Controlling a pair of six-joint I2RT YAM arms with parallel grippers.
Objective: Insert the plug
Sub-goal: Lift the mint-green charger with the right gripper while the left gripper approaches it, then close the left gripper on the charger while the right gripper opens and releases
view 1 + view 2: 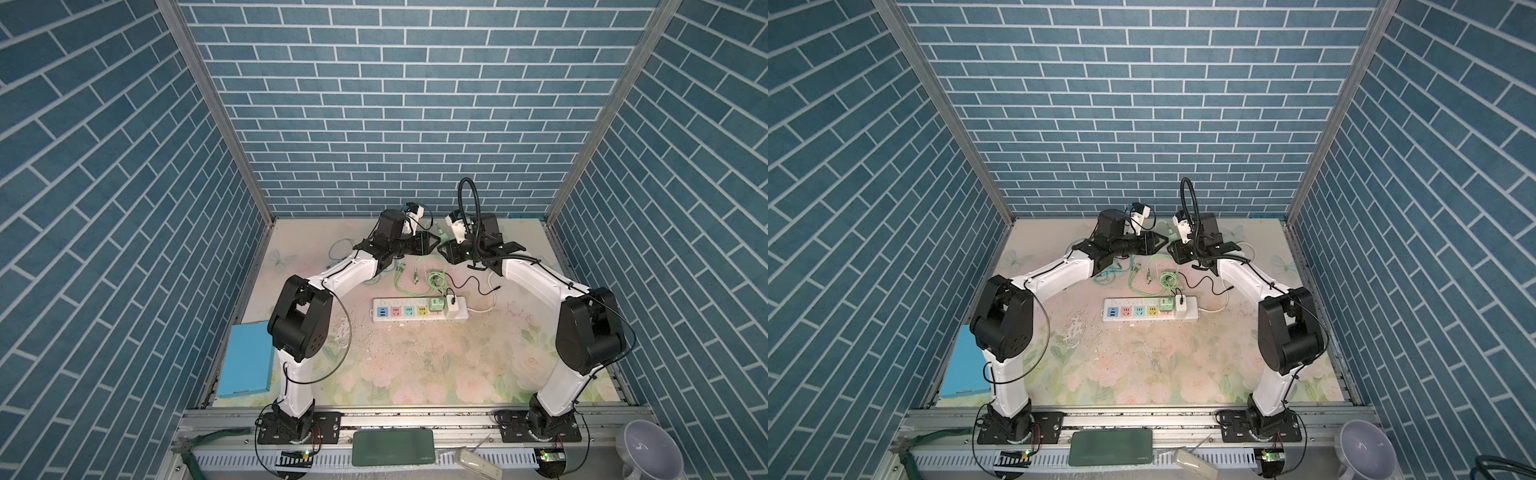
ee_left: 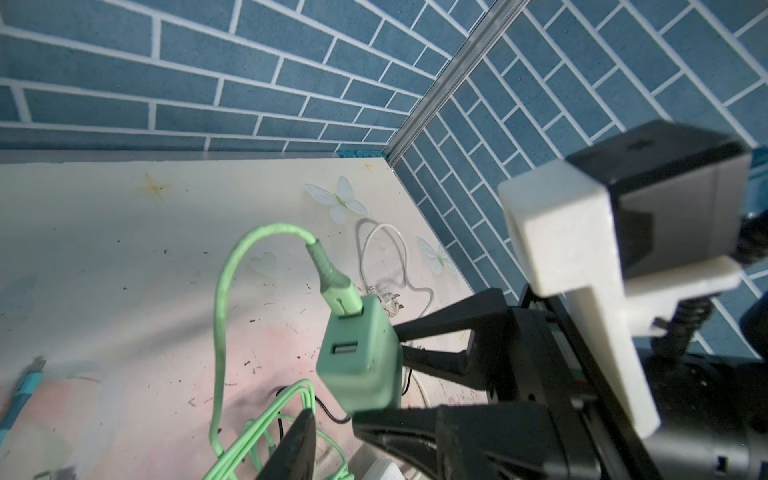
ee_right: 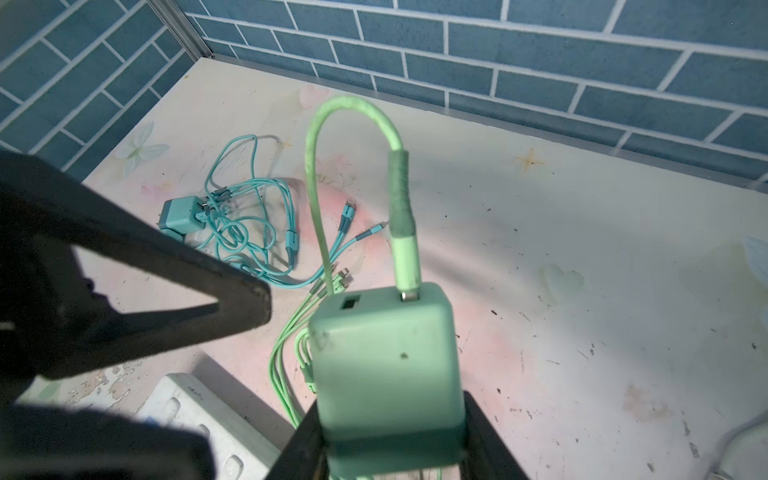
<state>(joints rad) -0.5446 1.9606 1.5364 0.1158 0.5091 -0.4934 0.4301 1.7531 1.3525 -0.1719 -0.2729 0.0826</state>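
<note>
One right claw (image 3: pixel 388 436) snug around plug (image 3: pixel 382 357)

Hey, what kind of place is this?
Probably a robot test cell: brick-print wall panels in an aluminium frame, left arm and right arm bolted to a rail, a power strip on the floral tabletop.

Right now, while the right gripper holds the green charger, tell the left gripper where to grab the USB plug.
I'd grip the USB plug by its pale rigid shell just above the green charger, not the darker bendy sleeve. Come sideways across it: it stands straight out of the charger, whose other end the right gripper holds.
</note>
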